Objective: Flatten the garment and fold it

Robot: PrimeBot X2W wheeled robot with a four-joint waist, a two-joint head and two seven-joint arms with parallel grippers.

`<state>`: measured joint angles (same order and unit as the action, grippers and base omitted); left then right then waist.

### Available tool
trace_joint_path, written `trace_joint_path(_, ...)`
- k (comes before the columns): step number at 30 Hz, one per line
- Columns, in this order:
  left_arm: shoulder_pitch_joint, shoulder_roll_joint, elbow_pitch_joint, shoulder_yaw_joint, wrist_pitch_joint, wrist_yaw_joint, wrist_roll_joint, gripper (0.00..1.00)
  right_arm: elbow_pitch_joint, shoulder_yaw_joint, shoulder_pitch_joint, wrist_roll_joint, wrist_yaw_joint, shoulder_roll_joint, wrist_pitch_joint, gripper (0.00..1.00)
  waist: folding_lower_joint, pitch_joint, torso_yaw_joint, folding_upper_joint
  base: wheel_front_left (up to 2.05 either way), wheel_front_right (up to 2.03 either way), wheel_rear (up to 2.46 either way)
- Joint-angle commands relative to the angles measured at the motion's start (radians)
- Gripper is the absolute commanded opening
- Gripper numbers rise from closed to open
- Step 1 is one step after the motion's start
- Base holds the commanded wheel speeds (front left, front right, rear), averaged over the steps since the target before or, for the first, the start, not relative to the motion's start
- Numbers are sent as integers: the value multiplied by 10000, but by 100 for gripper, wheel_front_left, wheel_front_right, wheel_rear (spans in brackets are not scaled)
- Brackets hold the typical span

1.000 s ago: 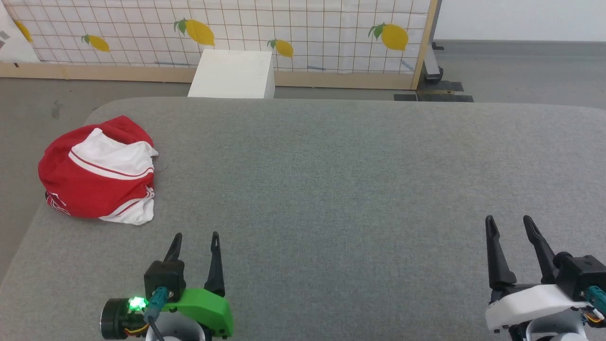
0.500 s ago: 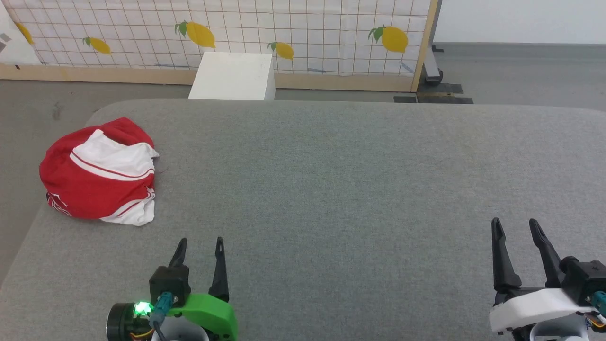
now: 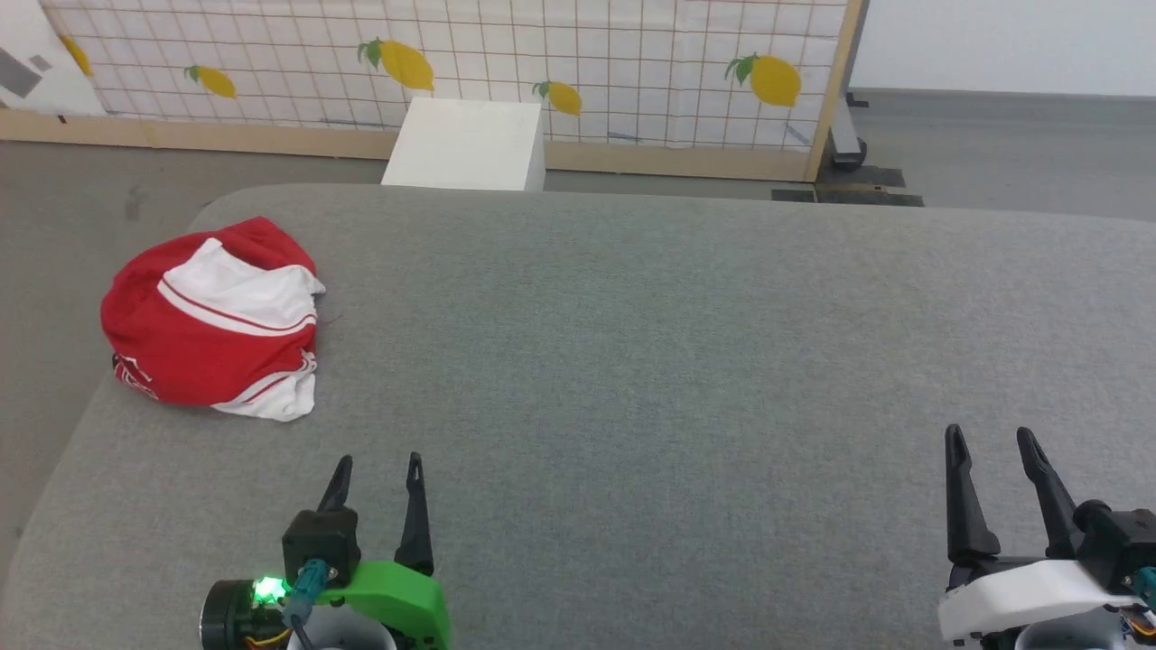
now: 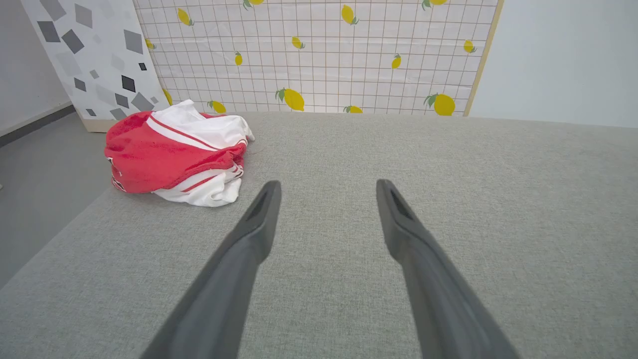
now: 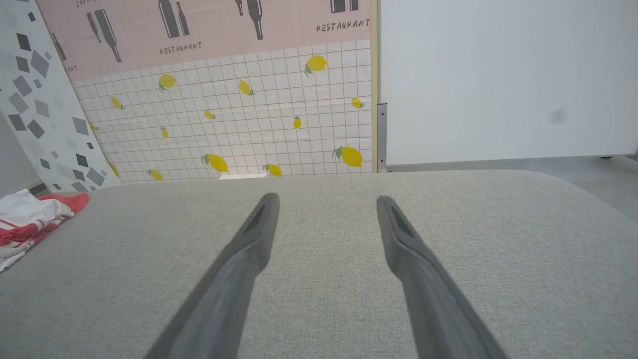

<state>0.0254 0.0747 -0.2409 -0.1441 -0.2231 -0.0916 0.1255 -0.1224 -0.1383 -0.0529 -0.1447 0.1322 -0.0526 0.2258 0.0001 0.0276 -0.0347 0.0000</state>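
Observation:
The garment (image 3: 212, 325) lies crumpled in a heap at the far left of the grey padded table (image 3: 650, 343), red with white sleeve parts and red stripes. In the left wrist view the garment (image 4: 174, 149) sits ahead and to the left of the fingers. Its edge shows at the left border of the right wrist view (image 5: 30, 219). My left gripper (image 3: 377, 465) hovers open at the near left, well short of the heap, nothing between its fingers. At the near right my right gripper (image 3: 989, 435) is open and empty too, far from the cloth.
A white box (image 3: 470, 144) stands on the floor just beyond the table's far edge. Behind it runs a lemon-patterned panel (image 3: 587, 63) with a wooden frame. Grey floor (image 3: 54, 226) lies left of the table, close to the heap.
The head view has shifted, so the whole scene sits a little to the right. Both grippers have barely moved. The garment has not moved on the table.

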Motion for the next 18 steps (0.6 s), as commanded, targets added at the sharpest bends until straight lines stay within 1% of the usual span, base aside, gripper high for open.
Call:
trace_joint_path(1, 214, 108, -19, -24, -130, -84, 155, 100, -32, -28, -105, -92, -14, 22, 105, 100, -1, 3, -134, 0, 0, 0, 0)
trace_joint_path(5, 271, 159, 34, -15, -212, -191, 214, 100, -58, -34, -85, -70, -14, 22, 186, 100, -1, -13, -467, 0, 0, 0, 0)
trace_joint_path(9, 287, 237, 24, 3, -293, -286, 294, 100, -161, 50, -56, -36, -15, 23, 268, 100, -1, 13, -956, 0, 0, 0, 0)
trace_joint_path(18, 180, 435, 143, -18, -237, -426, 394, 100, -292, 316, 34, -66, -15, 24, 360, 100, -1, -26, -2399, 0, 0, 0, 0)
